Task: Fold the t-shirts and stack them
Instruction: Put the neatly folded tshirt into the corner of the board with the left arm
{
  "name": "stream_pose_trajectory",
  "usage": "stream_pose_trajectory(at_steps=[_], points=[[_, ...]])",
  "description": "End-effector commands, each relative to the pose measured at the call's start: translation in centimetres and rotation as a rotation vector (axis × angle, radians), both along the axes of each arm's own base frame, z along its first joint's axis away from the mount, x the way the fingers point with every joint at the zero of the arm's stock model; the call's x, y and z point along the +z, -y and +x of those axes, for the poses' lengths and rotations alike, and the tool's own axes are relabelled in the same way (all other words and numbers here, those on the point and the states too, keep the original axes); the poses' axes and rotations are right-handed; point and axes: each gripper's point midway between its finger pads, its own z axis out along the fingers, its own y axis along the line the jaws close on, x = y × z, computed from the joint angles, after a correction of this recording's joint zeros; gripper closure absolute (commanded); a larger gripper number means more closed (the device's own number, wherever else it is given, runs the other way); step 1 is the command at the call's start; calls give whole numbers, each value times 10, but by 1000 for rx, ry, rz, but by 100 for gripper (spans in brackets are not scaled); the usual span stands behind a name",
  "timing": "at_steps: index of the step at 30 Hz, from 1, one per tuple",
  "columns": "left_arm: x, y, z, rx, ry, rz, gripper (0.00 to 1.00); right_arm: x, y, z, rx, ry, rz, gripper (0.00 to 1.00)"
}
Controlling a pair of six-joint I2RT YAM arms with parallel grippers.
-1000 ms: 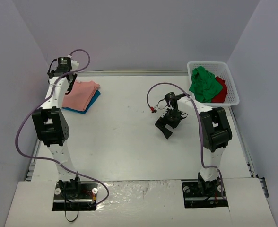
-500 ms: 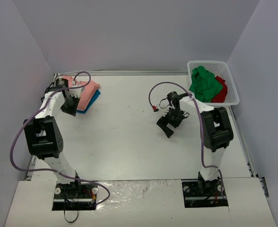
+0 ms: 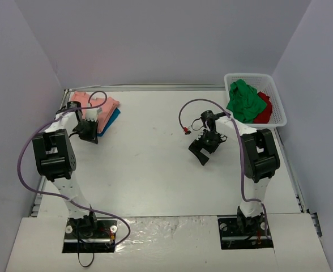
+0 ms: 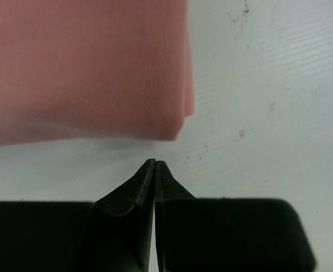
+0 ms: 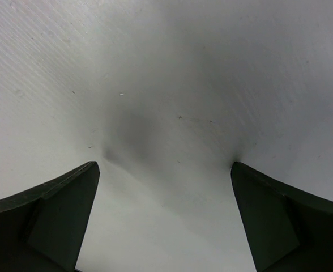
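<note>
White table (image 3: 155,170) fills the space between plain grey walls, and both my arms reach over it.

My left gripper (image 3: 89,133) is at the far left part of the table, low over the surface. Its jaws are pressed together and nothing is between them; in the wrist view the two black tips (image 4: 155,165) meet in one thin line. Just in front of the tips lies the folded pink shirt (image 4: 87,62), with its rounded corner close to them but not touching. From above, the pink shirt (image 3: 105,106) lies on top of the teal shirt (image 3: 112,118), and only a narrow teal edge shows on the right side of the stack.

My right gripper (image 3: 200,153) is near the middle of the table, a little to the right. Its jaws stand wide apart and hold nothing. The wrist view shows only bare table between the two dark fingers (image 5: 59,209), with a soft shadow under them.

At the far right corner stands the white basket (image 3: 250,75). A crumpled green shirt (image 3: 244,102) lies in it, and a red shirt (image 3: 265,111) is beside it, partly under the green one.
</note>
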Motion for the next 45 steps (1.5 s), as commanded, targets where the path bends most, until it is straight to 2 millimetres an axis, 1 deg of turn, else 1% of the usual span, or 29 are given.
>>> stream_pose_trajectory(at_steps=[1, 3, 5, 11, 15, 18, 19, 21, 25, 29, 35, 39, 43, 45], points=[[9, 1, 22, 17, 74, -20, 98, -42, 26, -41, -21, -185, -79, 0], [9, -1, 31, 23, 92, -13, 98, -43, 27, -41, -22, -186, -81, 0], [4, -2, 35, 27, 82, -16, 98, -44, 28, -42, -25, -191, -88, 0], [0, -5, 50, 37, 103, -5, 98, -47, 29, -43, -26, -200, -96, 0], [-8, -2, 57, 43, 91, -12, 98, -50, 31, -45, -27, -209, -104, 0], [-9, -1, 65, 46, 100, -8, 98, -52, 32, -46, -28, -216, -112, 0], [-7, 0, 69, 45, 110, -9, 98, -52, 32, -46, -31, -217, -112, 0], [-8, 3, 71, 44, 106, -16, 98, -52, 31, -46, -31, -219, -111, 0], [-5, 9, 79, 39, 119, -17, 98, -52, 32, -46, -31, -218, -112, 0], [-4, 11, 89, 36, 132, 0, 98, -55, 34, -48, -30, -226, -126, 0], [-7, 10, 97, 40, 132, 19, 98, -55, 35, -48, -30, -226, -131, 0], [-1, 14, 101, 31, 141, 14, 98, -55, 35, -48, -32, -228, -130, 0], [5, 20, 97, 18, 146, 12, 98, -55, 36, -49, -33, -229, -133, 0], [16, 22, 93, 10, 155, 4, 98, -55, 35, -49, -32, -229, -130, 0]])
